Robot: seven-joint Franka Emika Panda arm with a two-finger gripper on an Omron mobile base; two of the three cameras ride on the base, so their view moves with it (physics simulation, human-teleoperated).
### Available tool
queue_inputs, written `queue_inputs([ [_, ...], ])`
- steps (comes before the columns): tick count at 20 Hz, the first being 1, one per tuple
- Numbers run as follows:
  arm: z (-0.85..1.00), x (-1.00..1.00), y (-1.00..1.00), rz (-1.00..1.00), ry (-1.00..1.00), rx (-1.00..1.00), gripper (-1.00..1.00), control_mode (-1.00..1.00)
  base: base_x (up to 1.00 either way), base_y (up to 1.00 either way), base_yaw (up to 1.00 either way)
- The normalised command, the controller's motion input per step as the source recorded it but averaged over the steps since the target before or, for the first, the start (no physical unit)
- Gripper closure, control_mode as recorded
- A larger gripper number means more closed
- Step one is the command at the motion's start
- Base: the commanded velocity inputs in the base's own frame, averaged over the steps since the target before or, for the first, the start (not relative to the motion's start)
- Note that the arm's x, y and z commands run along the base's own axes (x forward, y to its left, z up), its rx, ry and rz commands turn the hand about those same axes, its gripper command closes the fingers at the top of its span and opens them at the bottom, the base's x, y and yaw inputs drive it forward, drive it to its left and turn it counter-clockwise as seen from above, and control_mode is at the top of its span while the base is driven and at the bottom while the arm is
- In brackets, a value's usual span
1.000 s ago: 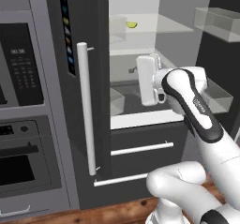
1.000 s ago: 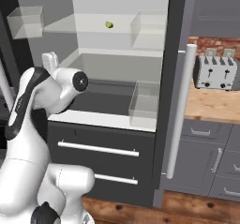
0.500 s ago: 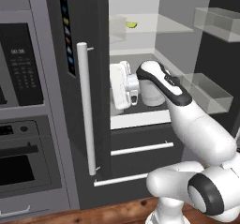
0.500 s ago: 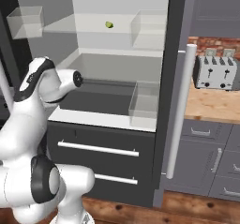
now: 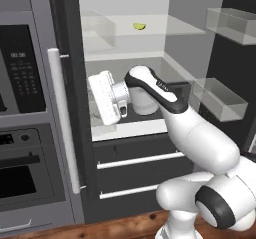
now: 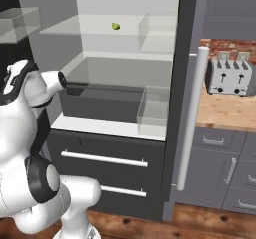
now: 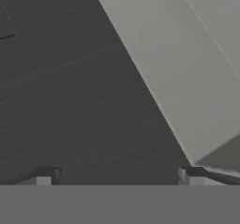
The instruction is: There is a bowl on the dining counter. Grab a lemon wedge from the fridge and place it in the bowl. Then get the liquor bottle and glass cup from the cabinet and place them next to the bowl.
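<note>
The fridge [image 5: 67,43] stands open, white inside, with clear shelves. A small yellow lemon wedge [image 5: 139,27] lies on the upper glass shelf [image 6: 115,26], well above my hand. My gripper [image 5: 100,104] hangs at the level of the lower compartment, turned left toward the dark inner edge of the fridge. In the hand view the gripper [image 7: 117,177] is open, its fingertips [image 7: 45,176] wide apart with nothing between them, facing a dark grey surface and a pale wall. The bowl, dining counter, cabinet, liquor bottle and glass cup are out of view.
A built-in microwave and oven column [image 5: 20,83] stands left of the fridge. Clear door bins [image 5: 220,99] jut out on the right. Two drawer fronts with white bar handles [image 5: 140,160] lie below. A toaster [image 6: 230,77] sits on a tan counter [image 6: 225,114].
My arm has swung the hand leftward, from the middle of the fridge opening to its left edge. The lemon wedge has stayed on its shelf.
</note>
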Motion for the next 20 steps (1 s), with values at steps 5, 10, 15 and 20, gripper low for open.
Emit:
queue_inputs([
  [5, -0.12, -0.09, 1.00, 0.14, 0.00, 0.00, -1.00, -1.00, 0.00, 0.00, 0.00],
  [10, -0.15, 0.00, 1.00, 0.07, 0.00, 0.00, -1.00, -1.00, 0.00, 0.00, 0.00],
  [15, -0.12, 0.00, 0.79, 0.02, 0.01, 0.00, -1.00, -1.00, 0.00, 0.00, 0.00],
  [20, -0.01, -0.11, -0.04, 0.00, -0.02, -0.01, -1.00, -1.00, 0.00, 0.00, 0.00],
])
